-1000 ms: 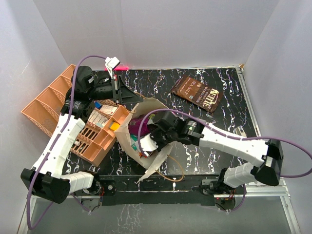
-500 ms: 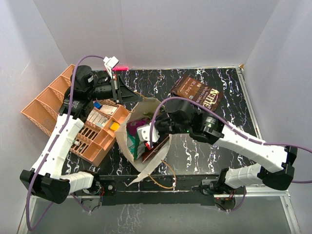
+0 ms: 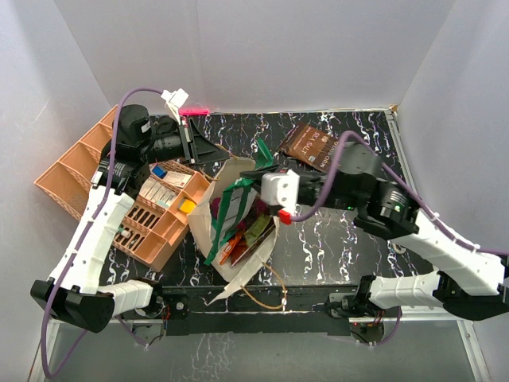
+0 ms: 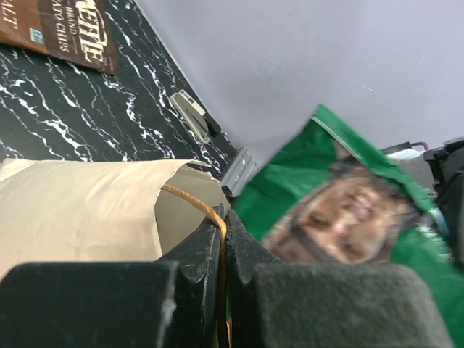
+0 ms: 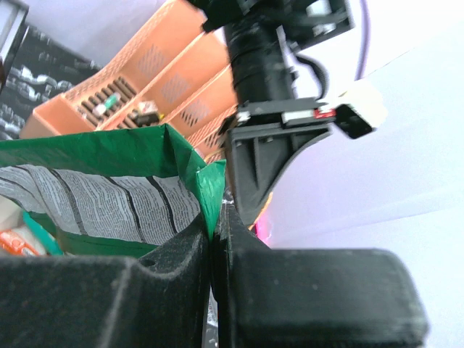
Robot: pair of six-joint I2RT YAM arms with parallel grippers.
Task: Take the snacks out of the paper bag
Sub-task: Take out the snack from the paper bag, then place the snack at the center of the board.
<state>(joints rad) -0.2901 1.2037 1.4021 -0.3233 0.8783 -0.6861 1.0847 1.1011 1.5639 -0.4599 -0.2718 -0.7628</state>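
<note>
Lifting clear: green packet [image 3: 233,205], one of the snacks.

- Change: a second ago the right tool [image 3: 262,165] was low in the mouth of the paper bag [image 3: 200,231]. It now stands raised above the bag, with the packet hanging beneath it. The packet's lower end is level with the bag's mouth; whether it is fully free cannot be told.
- Right tool: jaws shut tight on the packet's top corner, shown plainly in the right wrist view [image 5: 212,217].
- Left tool [image 3: 213,157]: jaws fully closed on the bag's tan handle [image 4: 196,199] at the far rim, holding the mouth open and the bag steady.
- Paper bag: standing upright at the middle of the tabletop [image 3: 238,131], mouth upward toward the camera, just beside the orange tray [image 3: 79,171].
- Remaining contents: orange, red and purple packets [image 3: 242,237] visible inside the bag; exact count not legible.
- Already out: brown pouch [image 3: 322,151], flat on the tabletop at the far side, well apart from the bag.
- Reading: a second item is nearly extracted. The task looks part done, with several packets left. The likely next need is to set the green packet down on the tabletop away from the bag.
</note>
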